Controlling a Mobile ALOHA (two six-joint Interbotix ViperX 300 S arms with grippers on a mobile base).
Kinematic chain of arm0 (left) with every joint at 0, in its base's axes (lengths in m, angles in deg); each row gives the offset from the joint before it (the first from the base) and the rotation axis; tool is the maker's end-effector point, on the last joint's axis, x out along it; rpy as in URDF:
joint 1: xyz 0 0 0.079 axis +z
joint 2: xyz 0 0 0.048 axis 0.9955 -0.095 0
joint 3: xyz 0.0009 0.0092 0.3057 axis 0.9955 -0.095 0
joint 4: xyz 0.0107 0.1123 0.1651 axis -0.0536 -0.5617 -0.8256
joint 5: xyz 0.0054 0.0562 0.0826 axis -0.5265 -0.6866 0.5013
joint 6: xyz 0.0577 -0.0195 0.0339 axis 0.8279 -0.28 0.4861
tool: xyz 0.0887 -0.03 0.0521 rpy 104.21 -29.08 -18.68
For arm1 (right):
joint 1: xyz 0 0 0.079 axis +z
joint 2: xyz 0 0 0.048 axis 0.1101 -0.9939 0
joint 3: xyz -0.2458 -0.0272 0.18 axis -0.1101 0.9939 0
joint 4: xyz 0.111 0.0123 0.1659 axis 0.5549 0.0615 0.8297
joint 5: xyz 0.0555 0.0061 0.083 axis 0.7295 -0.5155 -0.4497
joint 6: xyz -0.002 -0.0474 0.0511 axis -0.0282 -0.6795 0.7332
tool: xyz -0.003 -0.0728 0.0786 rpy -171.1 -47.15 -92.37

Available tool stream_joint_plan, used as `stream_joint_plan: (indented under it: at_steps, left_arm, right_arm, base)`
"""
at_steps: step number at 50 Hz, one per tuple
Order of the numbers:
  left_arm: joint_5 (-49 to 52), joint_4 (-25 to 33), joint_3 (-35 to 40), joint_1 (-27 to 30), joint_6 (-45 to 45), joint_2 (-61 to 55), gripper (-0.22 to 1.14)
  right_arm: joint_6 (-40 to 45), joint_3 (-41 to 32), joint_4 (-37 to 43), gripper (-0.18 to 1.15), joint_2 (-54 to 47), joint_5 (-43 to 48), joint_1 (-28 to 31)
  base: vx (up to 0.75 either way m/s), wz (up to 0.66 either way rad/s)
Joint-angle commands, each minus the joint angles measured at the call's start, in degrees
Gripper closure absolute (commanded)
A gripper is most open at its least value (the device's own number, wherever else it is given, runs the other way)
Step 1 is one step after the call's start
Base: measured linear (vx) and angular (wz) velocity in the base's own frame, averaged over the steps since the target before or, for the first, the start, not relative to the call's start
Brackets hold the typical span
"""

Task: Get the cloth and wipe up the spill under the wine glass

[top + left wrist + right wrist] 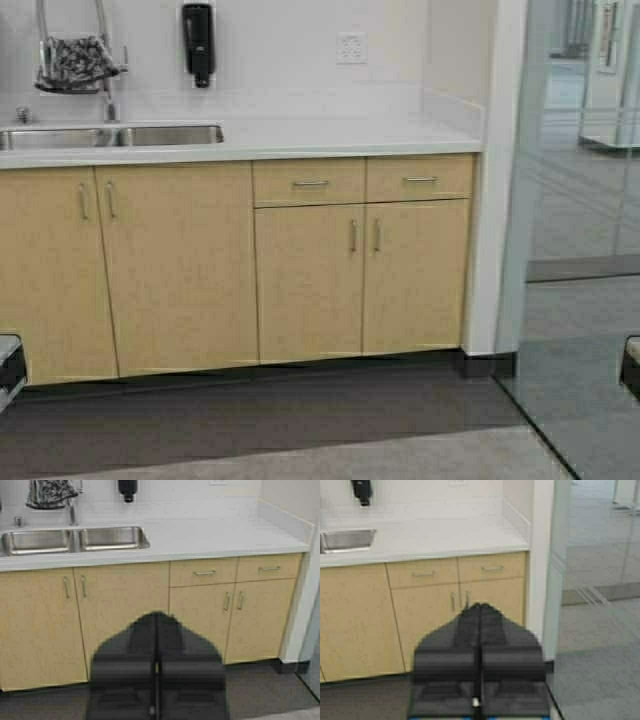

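Observation:
The cloth (75, 62), dark with a white floral print, hangs bunched over the faucet behind the sink (110, 136); the left wrist view also shows the cloth (50, 492). The wine glass and the spill are out of view. My left gripper (156, 614) is shut and empty, held high and pointing level. My right gripper (480, 605) is likewise shut and empty, and also held high. In the high view only dark bits of the two arms show at the lower side edges.
A pale countertop (330, 135) runs above tan cabinets (180, 265) and two drawers (310, 182). A black soap dispenser (198, 42) hangs on the wall. A white end panel (490, 250) and a glass partition (580, 200) close off the right. Dark floor (280, 410) lies before the cabinets.

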Motion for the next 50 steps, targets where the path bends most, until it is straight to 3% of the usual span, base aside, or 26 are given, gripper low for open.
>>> stream_joint_plan:
  at_steps: [1,50]
  left_arm:
    - [-1.32,-0.18,0.62,0.09,-0.26,-0.18,0.89]
    - [-3.52,-0.18,-1.58,0.0,-2.29,0.79,0.89]
  right_arm:
    - [0.79,-1.49,-0.09,0.91,0.0,0.97,0.09]
    - [2.29,-1.14,-0.79,0.91,0.18,1.67,0.09]
  base:
    - [0.26,0.17]
    - [0.33,0.12]
